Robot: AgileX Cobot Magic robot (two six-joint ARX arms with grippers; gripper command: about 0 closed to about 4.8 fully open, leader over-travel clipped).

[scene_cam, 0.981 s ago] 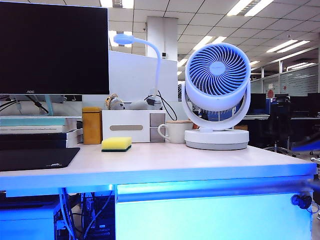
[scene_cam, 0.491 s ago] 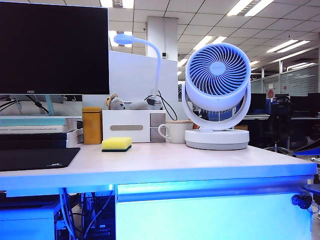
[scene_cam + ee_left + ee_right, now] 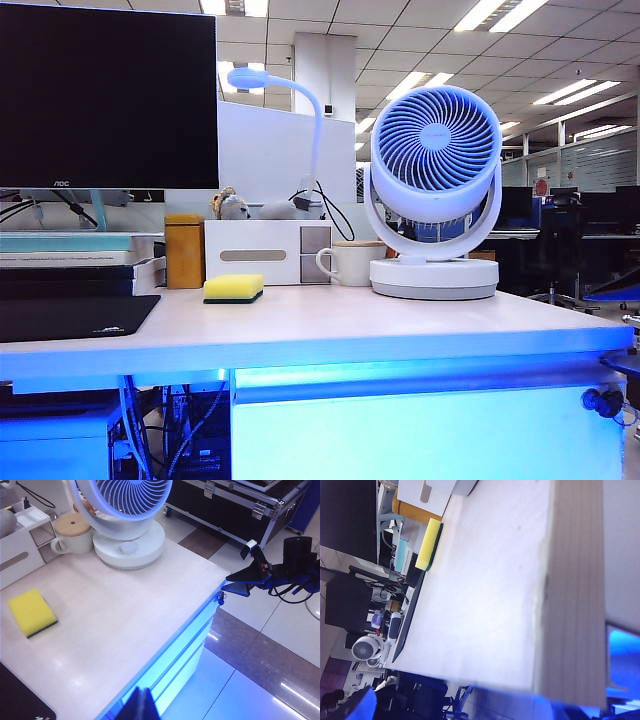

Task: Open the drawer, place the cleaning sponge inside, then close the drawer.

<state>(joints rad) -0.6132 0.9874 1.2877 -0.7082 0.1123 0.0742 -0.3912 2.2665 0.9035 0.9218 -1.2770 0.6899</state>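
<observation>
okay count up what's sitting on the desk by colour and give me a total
Yellow or orange: 2, cleaning sponge, orange-yellow box
White: 3, organizer box, mug, fan
Black: 2, mouse pad, monitor
Mixed: 1, stack of books
Total: 8

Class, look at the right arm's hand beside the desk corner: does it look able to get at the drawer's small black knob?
Probably yes. The right hand hangs open just off the desk corner, near the knob on the closed drawer, with nothing visible between them.
</observation>
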